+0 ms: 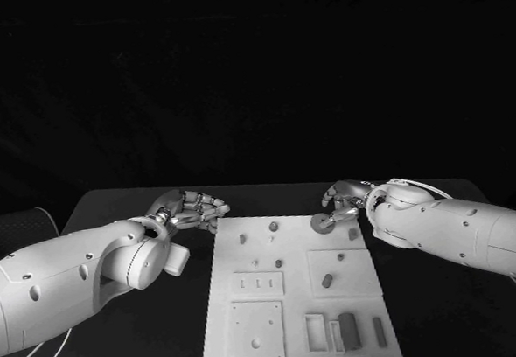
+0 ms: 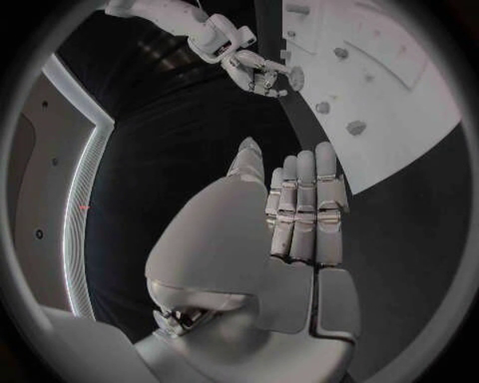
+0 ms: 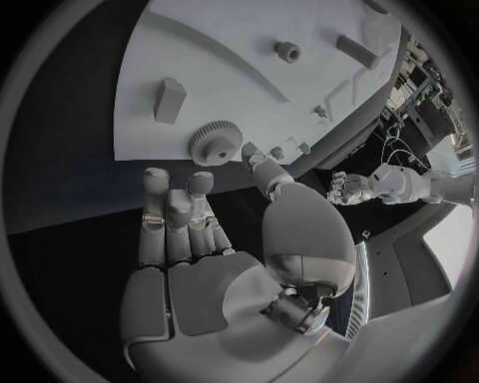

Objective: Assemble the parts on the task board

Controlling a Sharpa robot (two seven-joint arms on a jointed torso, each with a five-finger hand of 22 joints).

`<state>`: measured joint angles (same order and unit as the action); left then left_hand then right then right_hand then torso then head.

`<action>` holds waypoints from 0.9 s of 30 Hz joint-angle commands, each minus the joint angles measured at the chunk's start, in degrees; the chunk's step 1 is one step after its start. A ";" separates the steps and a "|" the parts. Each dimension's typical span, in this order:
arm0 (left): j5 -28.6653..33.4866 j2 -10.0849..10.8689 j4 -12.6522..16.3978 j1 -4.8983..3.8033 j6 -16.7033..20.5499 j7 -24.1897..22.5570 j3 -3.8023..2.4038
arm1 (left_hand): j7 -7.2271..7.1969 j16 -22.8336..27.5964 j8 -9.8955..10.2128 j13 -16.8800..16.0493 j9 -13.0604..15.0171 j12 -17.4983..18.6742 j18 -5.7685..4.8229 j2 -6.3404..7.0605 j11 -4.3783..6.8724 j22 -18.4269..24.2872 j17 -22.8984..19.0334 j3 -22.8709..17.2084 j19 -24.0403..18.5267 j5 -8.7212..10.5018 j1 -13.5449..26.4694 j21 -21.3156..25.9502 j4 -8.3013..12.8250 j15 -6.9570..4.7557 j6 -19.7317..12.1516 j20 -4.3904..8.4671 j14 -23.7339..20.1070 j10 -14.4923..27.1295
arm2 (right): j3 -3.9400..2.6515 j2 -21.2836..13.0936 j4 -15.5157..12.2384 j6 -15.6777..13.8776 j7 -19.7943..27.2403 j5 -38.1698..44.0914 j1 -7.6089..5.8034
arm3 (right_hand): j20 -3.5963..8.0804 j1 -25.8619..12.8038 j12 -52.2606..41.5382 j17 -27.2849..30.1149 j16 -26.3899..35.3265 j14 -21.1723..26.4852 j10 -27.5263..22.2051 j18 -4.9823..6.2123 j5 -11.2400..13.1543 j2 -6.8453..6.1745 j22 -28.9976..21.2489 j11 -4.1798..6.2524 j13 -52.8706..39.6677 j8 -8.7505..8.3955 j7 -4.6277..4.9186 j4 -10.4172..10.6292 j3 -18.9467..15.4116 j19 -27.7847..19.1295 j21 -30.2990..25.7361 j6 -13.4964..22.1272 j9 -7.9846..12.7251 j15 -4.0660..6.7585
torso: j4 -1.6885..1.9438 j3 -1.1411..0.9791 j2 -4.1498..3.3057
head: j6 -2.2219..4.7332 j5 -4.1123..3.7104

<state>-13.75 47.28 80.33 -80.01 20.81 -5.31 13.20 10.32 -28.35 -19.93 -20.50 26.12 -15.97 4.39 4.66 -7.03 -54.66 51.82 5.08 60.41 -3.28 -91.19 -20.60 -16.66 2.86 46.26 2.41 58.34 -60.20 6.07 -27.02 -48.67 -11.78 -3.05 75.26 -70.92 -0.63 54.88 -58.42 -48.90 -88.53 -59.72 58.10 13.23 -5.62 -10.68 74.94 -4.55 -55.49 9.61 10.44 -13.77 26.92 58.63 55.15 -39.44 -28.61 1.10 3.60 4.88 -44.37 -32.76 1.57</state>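
White task board [image 1: 303,314] is laid lengthwise at the centre of the black bench [image 1: 127,353], with small parts set across it. A gear [image 1: 322,222] is seen on the board's far end, at about 1 o'clock from the board's centre. The right hand [image 1: 344,198] is poised just beside the gear, fingers [image 3: 170,215] spread, nothing gripped. The left hand [image 1: 190,210] is held off the board's far corner at 11 o'clock, fingers [image 2: 307,199] pressed together, nothing held.

No readable text, label, brand, number or sign anywhere on the task board [image 1: 349,295], its parts or the table [image 1: 127,353].
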 commanded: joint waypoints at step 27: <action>-0.18 -0.12 0.14 -0.06 -0.51 -0.37 -0.05 | 0.45 0.26 0.25 0.12 0.12 0.40 1.08 -0.19 -0.10 -0.11 0.11 -0.24 -0.01 0.00 0.42 0.28 -0.04 0.04 -0.22 0.41 -0.25 0.51 | 0.01 1.59 2.27 3.20 1.12 -0.31 0.90 | 0.12 -0.20 -0.58 0.52 -0.35 0.08 -0.38 1.77 -0.45 2.89 0.80 1.51 1.15 1.33 -0.95 -2.34 -2.09 -0.49 0.42 -1.44 -0.13 1.86 | -0.10 -0.02 0.02 | -0.54 0.59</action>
<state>-13.76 47.28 80.37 -80.01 20.81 -5.28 13.20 10.52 -28.36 -19.93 -20.46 26.15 -15.97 4.39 4.65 -7.25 -54.70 51.85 5.08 60.31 -3.28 -91.19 -20.60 -16.66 2.86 46.05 2.31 58.34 -59.97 6.08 -25.45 -46.44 -9.56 -2.48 74.95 -70.04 -0.59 54.67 -58.62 -48.44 -88.52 -59.77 57.96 13.25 -5.83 -8.35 74.92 -3.26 -54.42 10.59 9.78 -15.81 24.74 58.28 55.46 -41.05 -28.76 2.55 3.53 4.85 -44.42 -33.17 2.12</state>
